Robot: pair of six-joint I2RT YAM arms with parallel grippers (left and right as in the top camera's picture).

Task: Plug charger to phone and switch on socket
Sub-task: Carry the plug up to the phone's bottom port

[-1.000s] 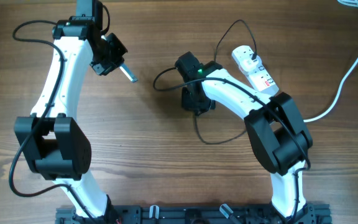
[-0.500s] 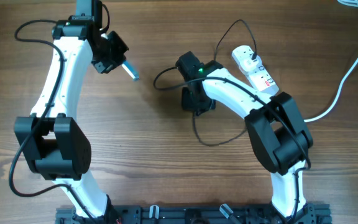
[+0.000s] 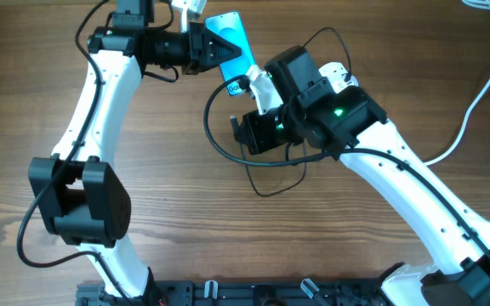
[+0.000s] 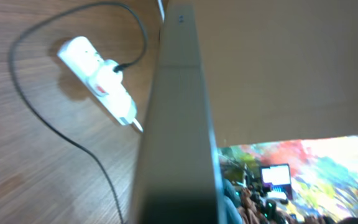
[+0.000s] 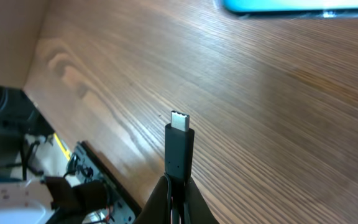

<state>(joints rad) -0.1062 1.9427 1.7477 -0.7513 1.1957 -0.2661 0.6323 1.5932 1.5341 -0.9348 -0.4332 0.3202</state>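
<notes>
The charger (image 5: 179, 149) has its small plug pinched between the closed jaws of the right gripper (image 5: 174, 190). The metal tip stands straight out past the fingertips, bare and touching nothing. Ahead of those jaws, with a stretch of wood grain between, lies the cyan edge of the phone (image 3: 230, 42). From above, the plug tip looks near the phone's lower end, but it is not in it.

The phone is clamped by the middle of one long side in the left gripper (image 3: 204, 44), whose jaws are shut on it. Its bright screen faces upward and it slants away from the fingers toward the right arm. From the left wrist it shows only edge-on, a grey slab running out from the jaws.

Off to the side of that slab, well apart from the left jaws, the socket (image 4: 98, 78) lies flat on the table (image 3: 185, 229). The black cable is plugged into it and swings round in a wide loop across the wood. From above the right arm covers most of the strip.
</notes>
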